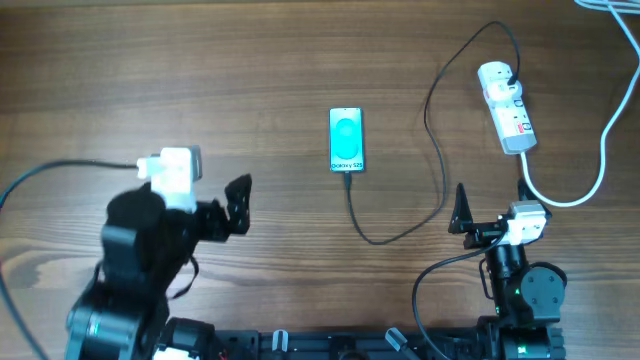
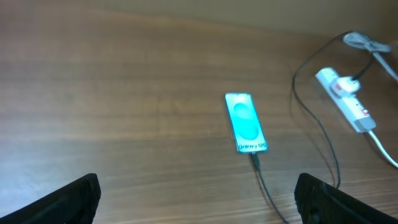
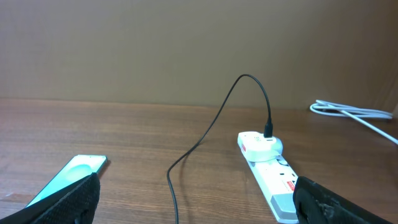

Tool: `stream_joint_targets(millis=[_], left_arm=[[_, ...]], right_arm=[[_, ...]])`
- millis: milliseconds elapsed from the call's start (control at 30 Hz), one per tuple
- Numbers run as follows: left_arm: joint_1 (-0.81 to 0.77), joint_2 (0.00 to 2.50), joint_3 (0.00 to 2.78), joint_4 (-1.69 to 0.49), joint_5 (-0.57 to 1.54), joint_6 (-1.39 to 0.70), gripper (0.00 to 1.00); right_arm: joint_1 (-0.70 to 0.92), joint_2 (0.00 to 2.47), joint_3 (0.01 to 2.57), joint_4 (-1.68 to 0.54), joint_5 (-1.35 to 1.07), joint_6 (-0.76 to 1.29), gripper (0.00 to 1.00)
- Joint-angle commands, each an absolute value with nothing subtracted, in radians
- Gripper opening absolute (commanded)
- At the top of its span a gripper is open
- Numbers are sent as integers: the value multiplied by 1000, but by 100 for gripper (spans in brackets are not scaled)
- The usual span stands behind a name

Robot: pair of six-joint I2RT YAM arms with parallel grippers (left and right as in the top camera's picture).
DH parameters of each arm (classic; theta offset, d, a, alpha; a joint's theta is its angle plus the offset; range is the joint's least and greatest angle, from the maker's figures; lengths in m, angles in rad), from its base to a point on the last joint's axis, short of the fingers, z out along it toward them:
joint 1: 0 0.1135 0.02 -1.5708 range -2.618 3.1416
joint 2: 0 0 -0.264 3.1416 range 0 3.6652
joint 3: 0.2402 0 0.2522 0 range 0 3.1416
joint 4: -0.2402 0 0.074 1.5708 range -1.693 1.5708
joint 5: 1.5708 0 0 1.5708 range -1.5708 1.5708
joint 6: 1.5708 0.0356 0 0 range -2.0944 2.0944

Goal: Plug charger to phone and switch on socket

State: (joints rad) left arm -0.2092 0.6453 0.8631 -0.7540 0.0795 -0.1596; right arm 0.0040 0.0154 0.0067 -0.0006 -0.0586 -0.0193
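Observation:
The phone point(image 1: 346, 140) lies flat mid-table with its teal screen up; it also shows in the left wrist view point(image 2: 247, 122) and the right wrist view point(image 3: 71, 174). The charger cable point(image 1: 438, 170) runs from the white adapter on the socket point(image 1: 507, 108) in a loop, and its plug tip point(image 1: 348, 178) sits at the phone's near end point(image 2: 254, 157). The socket also shows in both wrist views point(image 2: 348, 102) point(image 3: 273, 180). My left gripper point(image 1: 225, 200) point(image 2: 199, 199) is open and empty, left of the phone. My right gripper point(image 1: 490, 200) point(image 3: 199, 196) is open and empty, near the socket's near end.
A thick white cord point(image 1: 600, 150) trails from the socket's near end and curves off the far right edge; it also shows in the right wrist view point(image 3: 354, 112). The cable's loop point(image 1: 378, 238) lies between the two arms.

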Motion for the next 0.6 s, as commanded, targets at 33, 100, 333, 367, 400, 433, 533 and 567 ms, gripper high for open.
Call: stream_joint_targets(millis=[33,100,333,367,400,433,533,567], left_arm=[[-198,505,753,-748,88,-82,100],[-192,439,702,-737,88,-81,100],[-63,224,598,-733,89,-86,100],[-51,215,595,-732,89,-86,100],[-39,209,592,-732,88,-85,100],[-32,208,591,-732,88,-85,100],[-20,207,579,-712,88,-82,100],[-20,203,567,-694,88,-81,100]], right_arm=[[0,4,5,1,-48,1,100],[0,4,5,1,-48,1,100],[0,4,5,1,-48,1,100],[0,4,5,1,-49,1,100],[0,4,5,1,-49,0,100],[0,4,5,1,-48,0,100],[0,4,5,1,-49,0,100],[0,4,5,1,-48,0,100]])
